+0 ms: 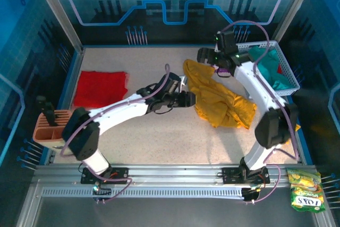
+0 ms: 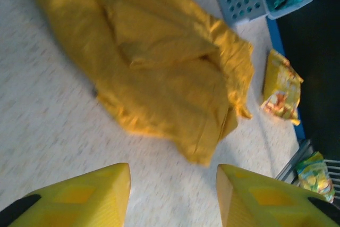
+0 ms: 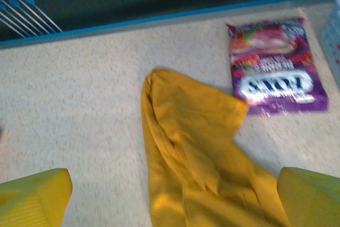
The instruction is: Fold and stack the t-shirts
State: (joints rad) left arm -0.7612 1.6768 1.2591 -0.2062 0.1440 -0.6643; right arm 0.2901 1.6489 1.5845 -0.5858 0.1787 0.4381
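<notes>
Top view: yellow t-shirt [image 1: 220,99] lies crumpled mid-table btwn the arms, red t-shirt [image 1: 100,87] flat at far left, teal t-shirts [image 1: 272,67] in the basket [image 1: 291,81] at far right. Left wrist cam adds the left gripper [image 2: 172,169], fingers apart w/ nothing btwn them, just short of the yellow t-shirt's edge, plus a snack packet [image 2: 281,86] near the cloth. Right wrist cam: right gripper [image 3: 174,182] spread wide over one end of the yellow t-shirt, purple packet [image 3: 276,67] right at the cloth's corner

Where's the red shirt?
In the top view, the red shirt lies on the table's left side, just beyond the brown holder, far from the yellow shirt.
</notes>
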